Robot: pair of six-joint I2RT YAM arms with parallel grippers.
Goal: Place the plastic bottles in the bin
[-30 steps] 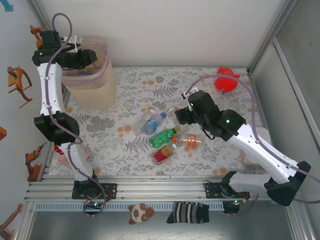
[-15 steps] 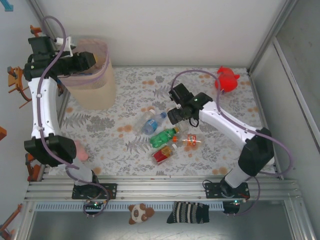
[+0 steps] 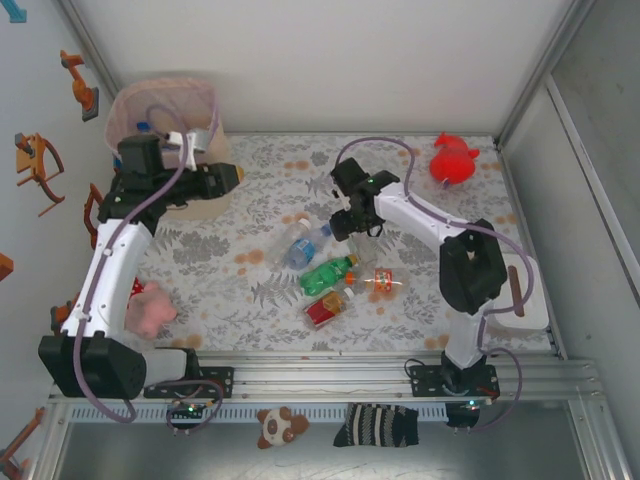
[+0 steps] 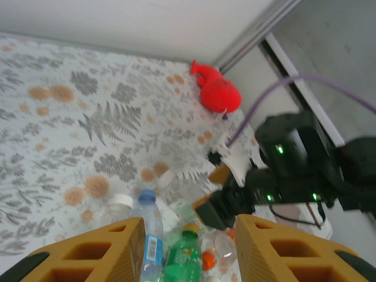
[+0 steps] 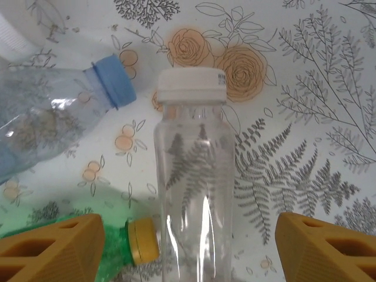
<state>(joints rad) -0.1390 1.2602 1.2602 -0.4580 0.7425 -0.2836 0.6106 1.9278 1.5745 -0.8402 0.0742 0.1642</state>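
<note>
tablecloth [image 3: 220, 285]: white, grey fern and orange flower print | white-capped bottle [image 5: 189, 176]: clear | blue-capped bottle [image 5: 53, 123]: clear | green bottle [image 5: 114, 258]: yellow cap | plush toy [image 3: 452, 160]: red | bin [image 3: 120, 105]: beige, pinkish liner

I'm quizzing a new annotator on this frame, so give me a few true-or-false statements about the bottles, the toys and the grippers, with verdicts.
1. The right gripper straddles a clear white-capped bottle without touching it. True.
2. The left gripper holds the green bottle. False: nothing is between its fingers, and the green bottle lies on the table.
3. The red plush toy lies in the bin. False: it lies on the table, at the far right corner.
4. Several bottles lie on the table close to the right gripper. True.
</note>
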